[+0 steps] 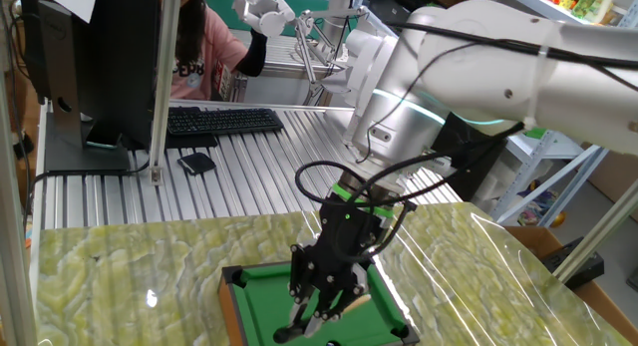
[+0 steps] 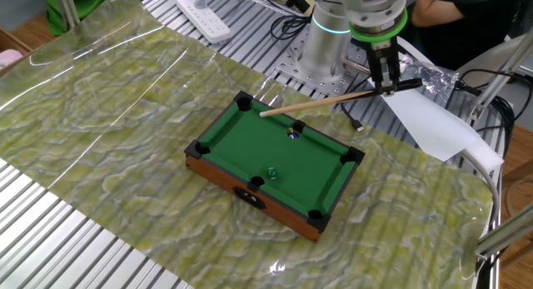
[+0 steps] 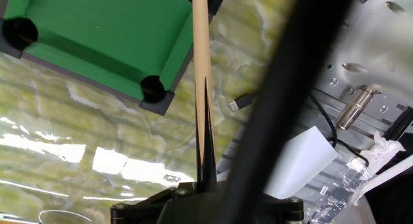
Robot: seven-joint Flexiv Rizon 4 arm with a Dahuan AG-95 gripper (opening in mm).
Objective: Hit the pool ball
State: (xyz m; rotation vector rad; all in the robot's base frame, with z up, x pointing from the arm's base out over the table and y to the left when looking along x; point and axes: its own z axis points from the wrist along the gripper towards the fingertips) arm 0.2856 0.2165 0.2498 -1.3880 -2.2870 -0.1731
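Note:
The mini green pool table point(image 2: 250, 143) sits on the marbled mat. The pool ball point(image 2: 293, 133), small and dark with a whitish spot, lies on the felt just in front of the far side pocket. A second small teal ball point(image 2: 271, 170) lies nearer the front rail. My gripper point(image 2: 386, 82) is shut on the dark butt of the long wooden cue stick point(image 2: 325, 100). The cue runs left over the far rail, its tip above the felt to the left of the pool ball. In the hand view the cue stick point(image 3: 201, 69) points away from the gripper point(image 3: 206, 185) past the table corner.
A white paper sheet point(image 2: 433, 122) and a small USB plug point(image 2: 356, 125) lie right of the table. A power strip point(image 2: 208, 7) and cables lie behind. A keyboard point(image 1: 219, 120) and a person point(image 1: 204, 37) are at the far side.

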